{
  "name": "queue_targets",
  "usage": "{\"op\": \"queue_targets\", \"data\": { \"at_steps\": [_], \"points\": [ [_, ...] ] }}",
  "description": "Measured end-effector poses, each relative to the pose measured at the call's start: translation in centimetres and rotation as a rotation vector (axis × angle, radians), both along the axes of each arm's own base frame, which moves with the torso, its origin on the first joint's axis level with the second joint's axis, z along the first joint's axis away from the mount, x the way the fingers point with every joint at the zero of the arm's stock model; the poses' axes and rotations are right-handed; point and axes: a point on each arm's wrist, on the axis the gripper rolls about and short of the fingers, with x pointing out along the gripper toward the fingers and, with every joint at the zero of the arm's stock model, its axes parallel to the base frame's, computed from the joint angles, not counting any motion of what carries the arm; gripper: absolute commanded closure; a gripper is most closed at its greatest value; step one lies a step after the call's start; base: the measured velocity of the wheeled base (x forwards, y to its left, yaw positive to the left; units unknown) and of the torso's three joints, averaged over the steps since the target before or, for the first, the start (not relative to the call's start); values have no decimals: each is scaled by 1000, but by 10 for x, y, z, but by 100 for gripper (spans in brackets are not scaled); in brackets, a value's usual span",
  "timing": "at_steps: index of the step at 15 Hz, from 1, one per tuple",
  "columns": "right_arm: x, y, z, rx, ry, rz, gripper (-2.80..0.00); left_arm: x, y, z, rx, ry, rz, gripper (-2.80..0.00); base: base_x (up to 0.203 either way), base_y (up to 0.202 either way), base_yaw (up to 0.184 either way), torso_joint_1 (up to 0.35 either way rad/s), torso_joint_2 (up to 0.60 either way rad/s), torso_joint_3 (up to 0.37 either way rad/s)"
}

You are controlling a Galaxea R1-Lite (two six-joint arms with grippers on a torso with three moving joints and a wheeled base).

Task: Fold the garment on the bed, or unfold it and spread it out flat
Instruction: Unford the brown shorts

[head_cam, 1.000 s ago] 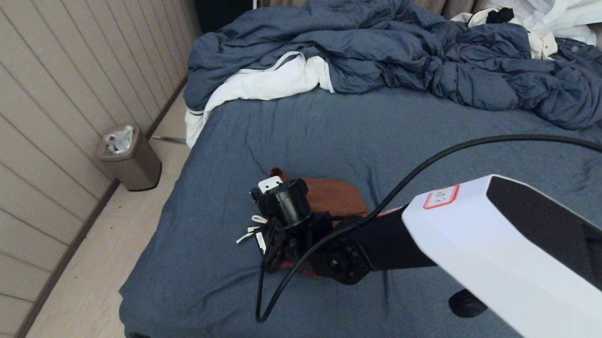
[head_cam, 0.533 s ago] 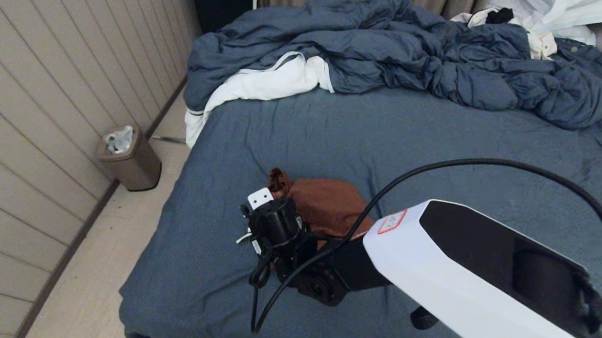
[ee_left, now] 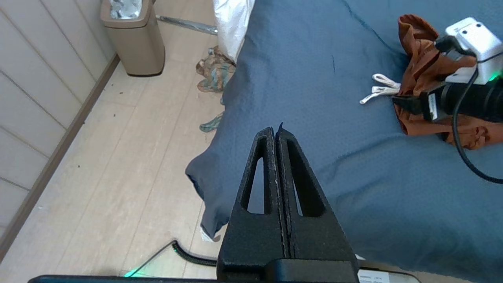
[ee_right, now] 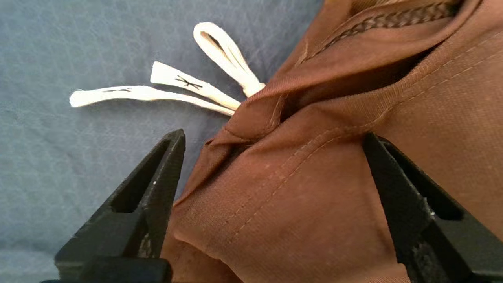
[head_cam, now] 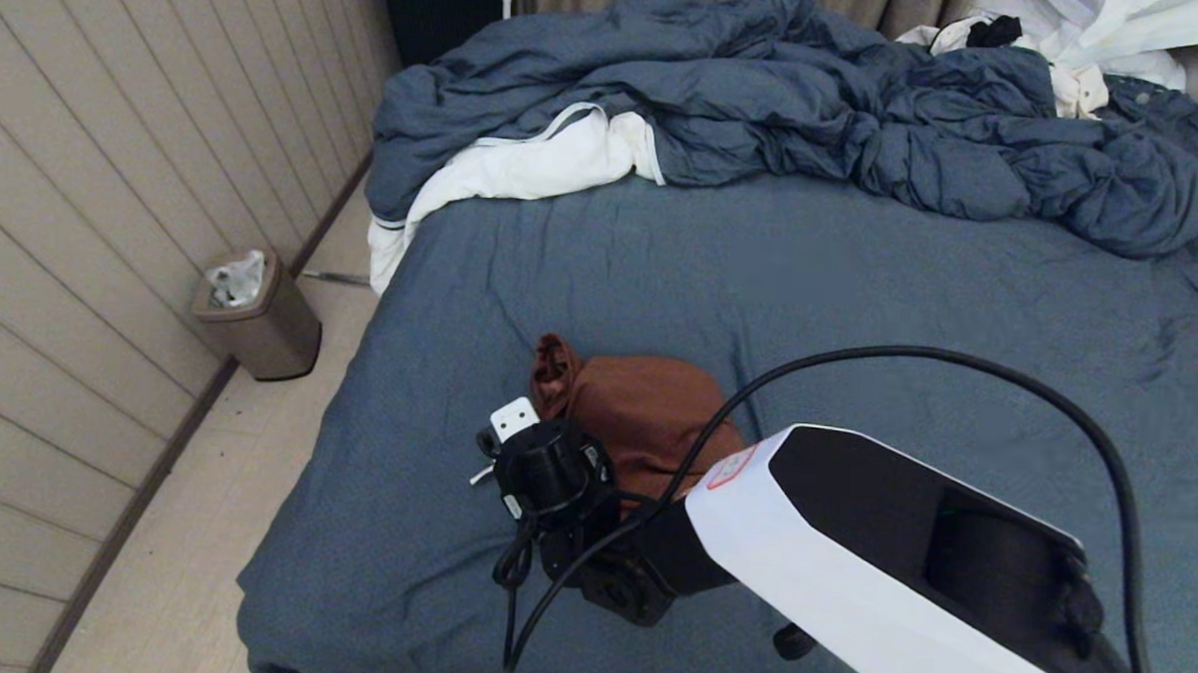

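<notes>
Astride garment [ee_right: 314,188] edge, right claw [ee_right: 271,137] spread.

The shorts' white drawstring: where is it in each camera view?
Head view: drawstring barely peeks out beside the right end effector's wrist.
Left wrist view: on the bed, beside the shorts.
Right wrist view: drawstring just beyond the open right end effector.
Shared landmark: the shorts.

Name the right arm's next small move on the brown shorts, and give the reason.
Probably lower a touch and close. The right gripper is open, its fingers straddling a bunched fold of the shorts near the white drawstring, but not yet pinching the cloth. The left gripper is shut, idle over the bed edge.
</notes>
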Motion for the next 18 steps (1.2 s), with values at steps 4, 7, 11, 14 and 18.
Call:
{"op": "queue_targets", "data": {
  "at_steps": [4,7,11,14,18],
  "points": [
    [2,2,-11,-13,10,-1,-280,0,0,0,0,0,0,0,0,0,0,0,0,0],
    [3,3,-20,-36,18,2,0,0,0,0,-1,0,0,0,0,0,0,0,0,0],
    [7,1,-24,-48,13,-25,0,0,0,0,-1,0,0,0,0,0,0,0,0,0],
    [14,-5,-21,-42,8,-43,0,0,0,0,-1,0,0,0,0,0,0,0,0,0],
    [17,-10,-1,-21,-31,-95,0,0,0,0,0,0,0,0,0,0,0,0,0,0]
  ]
}}
